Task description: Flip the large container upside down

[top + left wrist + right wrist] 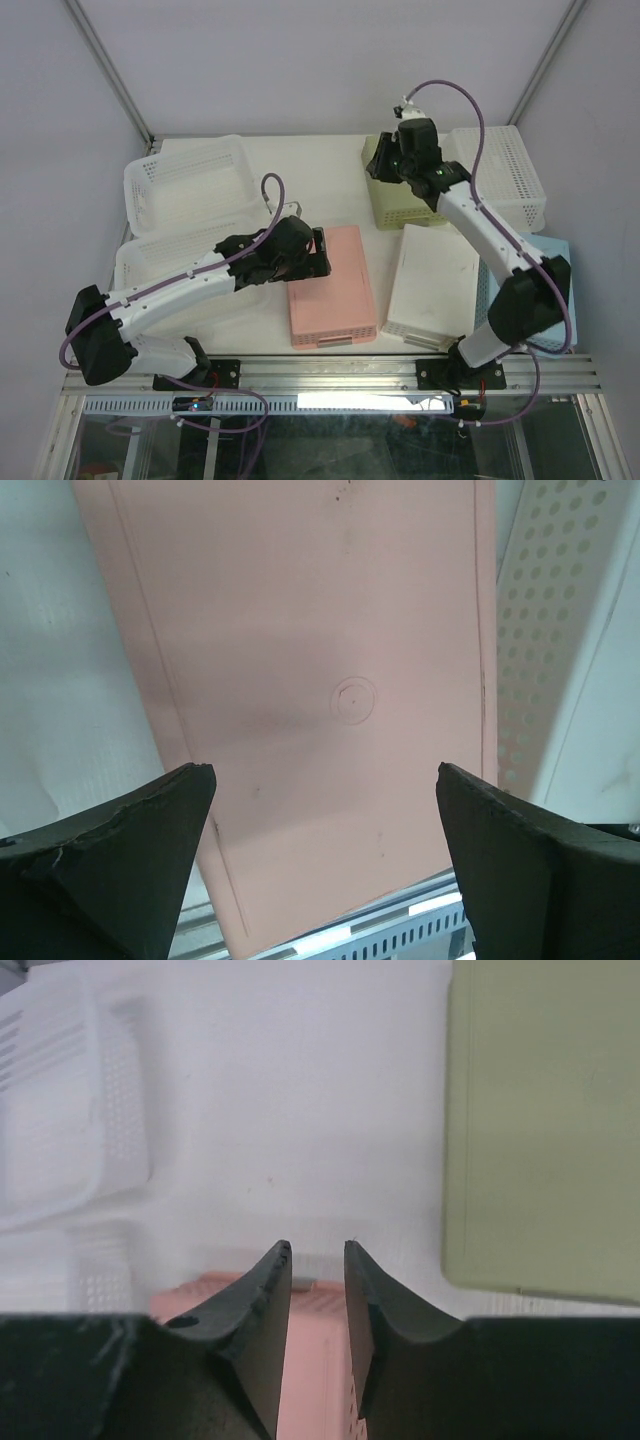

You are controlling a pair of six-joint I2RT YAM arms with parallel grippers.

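Note:
A pink container (pixel 330 285) lies bottom up in the middle of the table, its flat base with a round mould mark facing up in the left wrist view (pixel 320 630). My left gripper (pixel 322 252) hovers over its far left edge, open wide and empty (pixel 325 770). My right gripper (pixel 392 165) is high at the back by a green bottom-up container (pixel 400 200), its fingers a narrow gap apart with nothing between them (pixel 318 1248). The pink container's far end (pixel 215 1295) and the green container (pixel 540 1120) show below it.
A white bottom-up container (pixel 432 285) lies right of the pink one, its perforated side in the left wrist view (pixel 540 630). Two white baskets (pixel 190 185) (pixel 170 260) stand open side up at left. A white perforated basket (pixel 510 180) is back right, a blue container (pixel 555 250) at right.

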